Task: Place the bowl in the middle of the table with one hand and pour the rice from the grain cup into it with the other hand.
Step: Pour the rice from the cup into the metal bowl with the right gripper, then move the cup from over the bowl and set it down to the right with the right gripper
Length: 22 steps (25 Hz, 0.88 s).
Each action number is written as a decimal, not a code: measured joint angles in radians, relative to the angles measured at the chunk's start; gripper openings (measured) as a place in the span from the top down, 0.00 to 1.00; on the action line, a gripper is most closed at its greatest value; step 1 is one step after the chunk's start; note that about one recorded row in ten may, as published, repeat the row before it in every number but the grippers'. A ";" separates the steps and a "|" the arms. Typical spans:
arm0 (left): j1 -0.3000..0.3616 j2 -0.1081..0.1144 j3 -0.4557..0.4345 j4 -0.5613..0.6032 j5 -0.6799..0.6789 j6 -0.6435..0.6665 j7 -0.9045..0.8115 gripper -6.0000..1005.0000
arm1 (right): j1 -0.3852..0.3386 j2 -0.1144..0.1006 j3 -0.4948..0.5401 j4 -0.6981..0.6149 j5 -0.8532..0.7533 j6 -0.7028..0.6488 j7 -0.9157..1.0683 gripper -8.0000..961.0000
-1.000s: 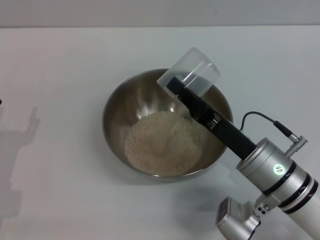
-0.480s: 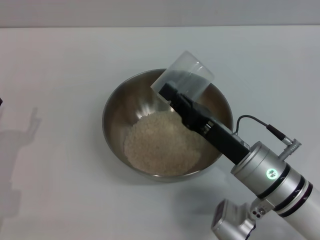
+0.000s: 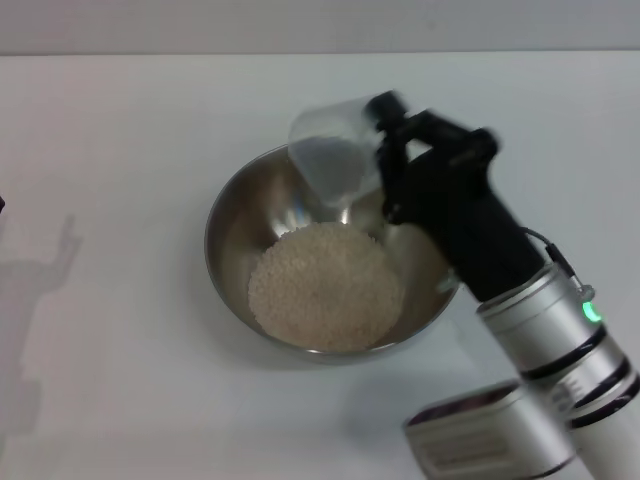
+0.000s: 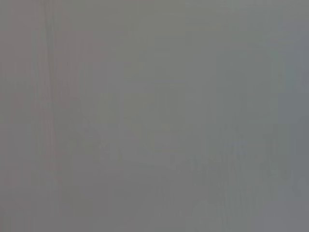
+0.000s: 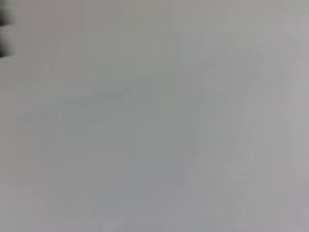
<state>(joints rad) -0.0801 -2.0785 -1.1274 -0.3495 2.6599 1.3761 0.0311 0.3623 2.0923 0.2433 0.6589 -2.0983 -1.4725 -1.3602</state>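
Looks like we're at the tail end of the pour: rice [image 3: 322, 285] sits heaped in the steel bowl [image 3: 232, 215] mid-tabletop [image 3: 120, 120], right gripper [image 3: 378, 160] clamping the empty-looking grain cup [image 3: 332, 155] over its far rim. Next we'd set it down clear of the bowl.

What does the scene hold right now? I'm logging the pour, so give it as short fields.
bowl: stainless-steel mixing bowl on the white table
rice: loose mound inside the bowl
grain cup: frosted cup tilted above the bowl's far rim, looks empty
right claw: shut on the grain cup
left claw: not in view
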 joint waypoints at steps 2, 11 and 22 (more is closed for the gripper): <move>0.000 0.000 0.000 0.000 0.000 0.000 0.000 0.17 | -0.004 0.000 0.004 0.002 0.018 -0.024 0.082 0.98; -0.003 0.000 0.000 0.000 0.000 -0.008 0.000 0.17 | -0.036 -0.006 0.104 -0.101 0.118 -0.111 0.782 0.98; -0.005 0.000 0.011 0.000 0.000 -0.008 0.000 0.17 | -0.040 -0.003 0.217 -0.326 0.190 0.011 1.191 0.98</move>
<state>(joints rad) -0.0848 -2.0785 -1.1167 -0.3497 2.6599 1.3682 0.0306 0.3227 2.0895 0.4607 0.3331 -1.9079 -1.4619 -0.1689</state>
